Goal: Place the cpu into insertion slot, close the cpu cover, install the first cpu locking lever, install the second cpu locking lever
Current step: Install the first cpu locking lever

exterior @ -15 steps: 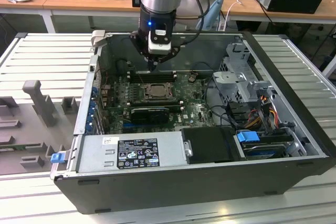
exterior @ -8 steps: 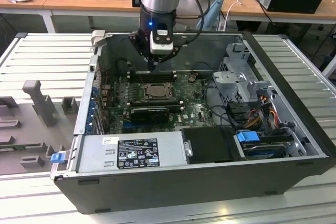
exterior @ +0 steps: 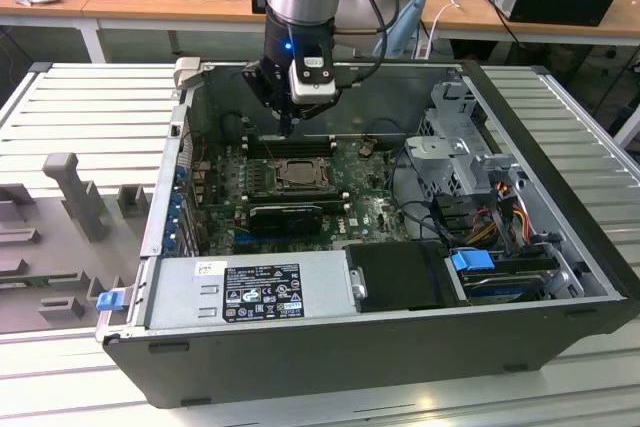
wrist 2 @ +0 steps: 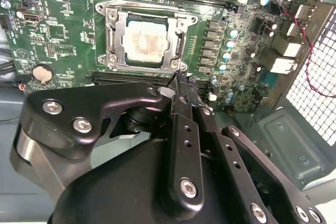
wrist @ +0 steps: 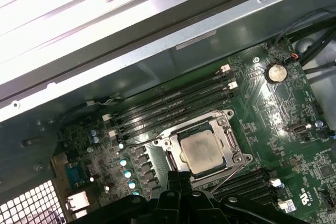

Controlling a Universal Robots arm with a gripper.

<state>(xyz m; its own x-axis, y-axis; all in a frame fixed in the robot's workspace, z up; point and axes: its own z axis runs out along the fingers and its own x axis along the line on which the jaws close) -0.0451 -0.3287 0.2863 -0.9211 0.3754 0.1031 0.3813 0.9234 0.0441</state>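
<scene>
Hand [wrist 2: 181, 83], black jointed metal, fingers pinched shut with nothing seen between, poised at edge of square silver-framed black insertion slot [wrist 2: 111, 59], likely placed for lever work. Flat pale silver-grey cpu [wrist 2: 146, 42] sits seated inside; thin silvery stamped-metal cpu cover [wrist 2: 118, 40] lies flat around it, glossy against matte green board [wrist 2: 63, 30].

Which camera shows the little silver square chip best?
The second wrist view. There the cpu looks big and faces the camera almost straight on. The first wrist view shows the cpu too, but smaller and slanted. In the exterior view the cpu is just a tiny pale patch, far away.
</scene>
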